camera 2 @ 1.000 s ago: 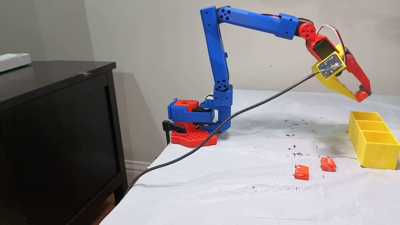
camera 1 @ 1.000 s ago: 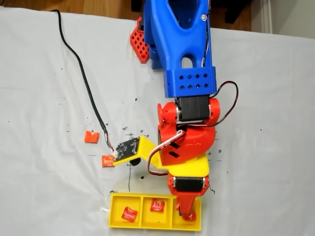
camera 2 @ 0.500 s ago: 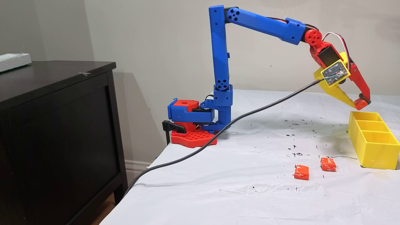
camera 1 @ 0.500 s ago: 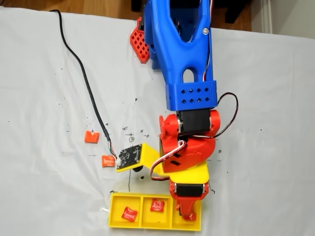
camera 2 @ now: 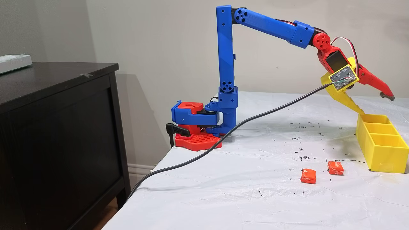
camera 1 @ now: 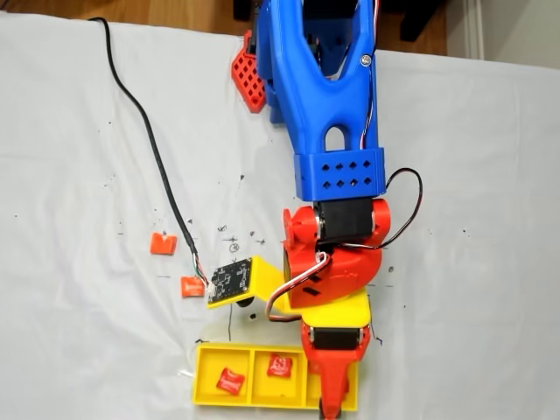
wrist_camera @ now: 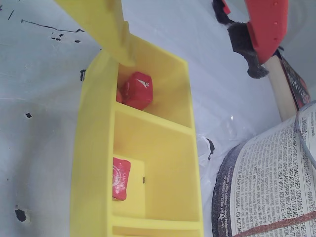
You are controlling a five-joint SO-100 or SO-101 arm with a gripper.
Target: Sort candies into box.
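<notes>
Over the far end of the box point(camera 2: 380, 145) in a fixed view, the gripper point(camera 2: 374, 103) hangs with its fingers spread wide: the yellow finger point(camera 2: 350, 103) points down at the box's end compartment, the red finger point(camera 2: 374, 83) is swung out and up, nothing between them. Wrist view: yellow finger point(wrist_camera: 106, 27) tip sits at the rim of the top compartment of the box point(wrist_camera: 94, 163), red finger point(wrist_camera: 266, 24) well apart at upper right. A red candy point(wrist_camera: 137, 90) lies in that top compartment, with a sliver of something orange just beside it, too hidden to tell. Another red candy point(wrist_camera: 120, 177) lies in the middle compartment against its left wall. Third compartment barely visible at the bottom edge.

From above in a fixed view, the box point(camera 1: 210, 395) lies on the white surface point(camera 1: 79, 131) near the bottom; red candies in its left point(camera 1: 229, 381) and middle point(camera 1: 279, 366) compartments, the arm covering the right one. Two orange candies on the surface left of the arm, one point(camera 1: 162, 243) farther out, one point(camera 1: 192, 286) near the camera board point(camera 1: 229, 279). Black cable point(camera 1: 144, 131) runs to the board. Can with a printed label at the wrist view's lower right.
</notes>
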